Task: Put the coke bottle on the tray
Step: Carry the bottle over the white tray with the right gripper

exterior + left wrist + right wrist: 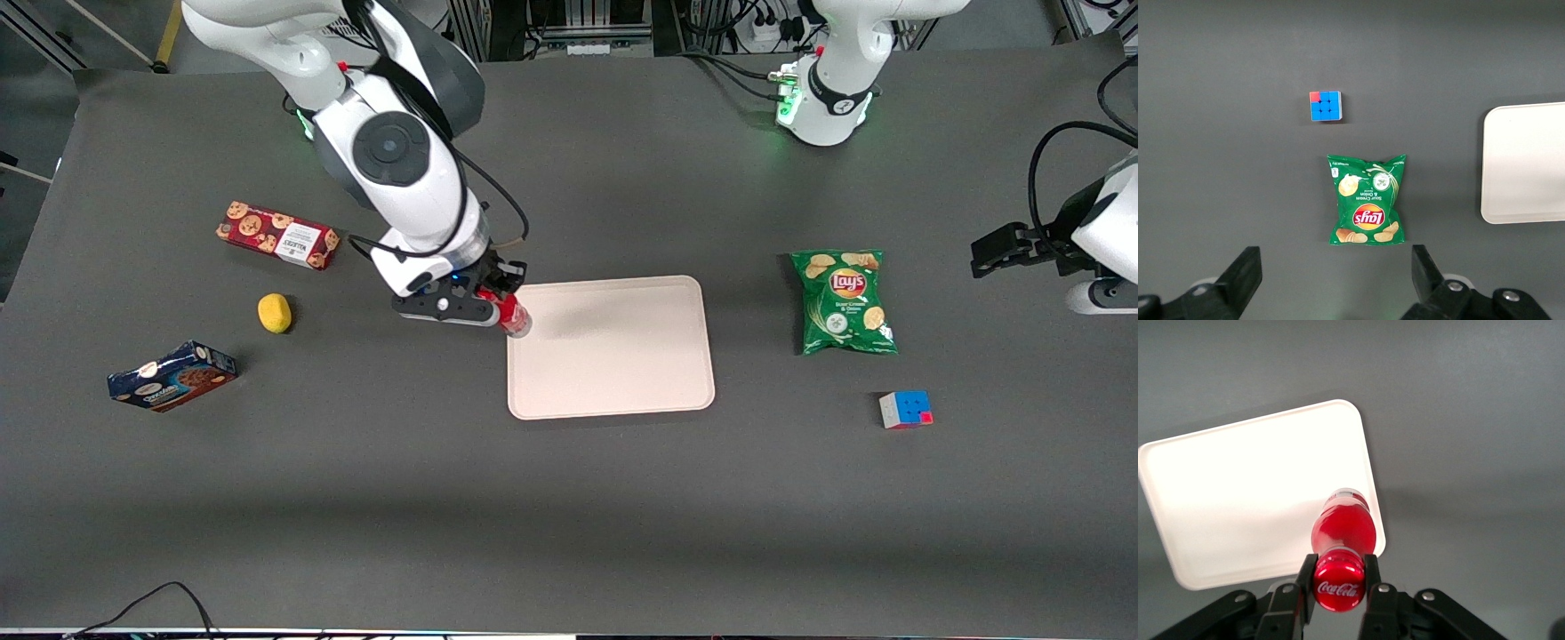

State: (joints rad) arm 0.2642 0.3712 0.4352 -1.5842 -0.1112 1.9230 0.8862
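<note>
We hold coke bottle [1343, 532] by neck, jaws of gripper [1339, 581] clamped just under cap so bottle hangs upright. Bottle hovers over tray [622, 373] edge nearest working arm, off table; base not yet well inside rim for set-down.

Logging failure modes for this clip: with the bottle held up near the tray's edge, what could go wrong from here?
1. The gripper clamps the coke bottle only at the cap, so the body could swing or slip.
2. The bottle hangs over the rim of the tray at the working arm's end; released here, its base might catch the rim and topple onto the table.
3. It is narrow and upright, so even further in it may tip on release.
</note>
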